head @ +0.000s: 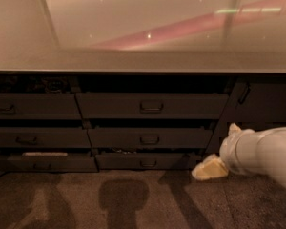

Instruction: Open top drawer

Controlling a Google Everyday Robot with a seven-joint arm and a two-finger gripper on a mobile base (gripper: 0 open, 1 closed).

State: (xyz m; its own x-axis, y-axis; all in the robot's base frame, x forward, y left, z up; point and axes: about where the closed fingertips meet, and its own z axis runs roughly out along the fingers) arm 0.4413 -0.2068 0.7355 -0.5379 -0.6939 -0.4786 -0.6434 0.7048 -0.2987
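Shows dark grey on the wide flat top drawer front; glossy beige with a pink streak on the worktop; cream-yellow on the jaws, low right near brown carpet.

The top drawer, a wide dark grey front with a small central loop handle, sits just under the counter's front edge; the gripper hangs low to its right, apart
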